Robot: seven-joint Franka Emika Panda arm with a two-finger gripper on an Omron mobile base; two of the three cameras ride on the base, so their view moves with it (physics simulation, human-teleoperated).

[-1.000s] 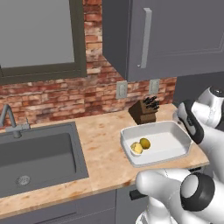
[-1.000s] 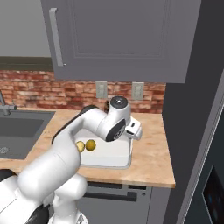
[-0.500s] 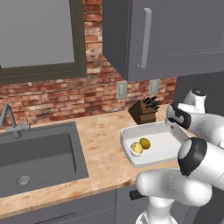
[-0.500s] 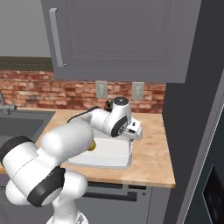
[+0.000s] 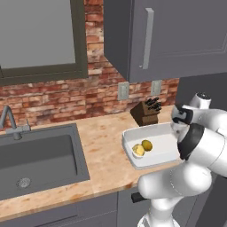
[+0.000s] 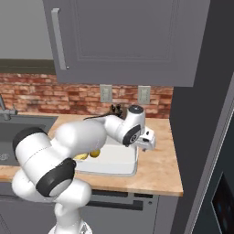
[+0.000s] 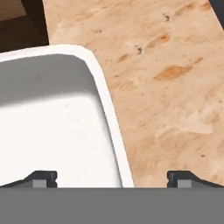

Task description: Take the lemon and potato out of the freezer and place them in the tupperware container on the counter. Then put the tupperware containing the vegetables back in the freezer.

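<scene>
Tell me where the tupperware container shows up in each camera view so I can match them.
Left base view: tupperware container right of centre on the counter, lemon and potato inside.
Right base view: lower centre, its right rim visible past the arm.
Hand view: left half, rounded corner and rim against the counter.
Shared landmark: the counter's beige wood grain beside the rim.

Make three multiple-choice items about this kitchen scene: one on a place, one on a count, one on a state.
1. Where is the bright yellow round lemon?
A. in the shallow white rectangular tupperware container
B. in the dark grey sink basin
C. on the bare beige wood-grain counter

2. How many items lie in the container?
A. none
B. two
C. four

3. How is the white arm's gripper?
A. shut on the lemon
B. shut on the container's rim
C. open, astride that rim

Key: 1 A, it lies inside beside the dull yellow-tan potato; 2 B, lemon and potato; 3 C, its tips stand wide apart.
</scene>
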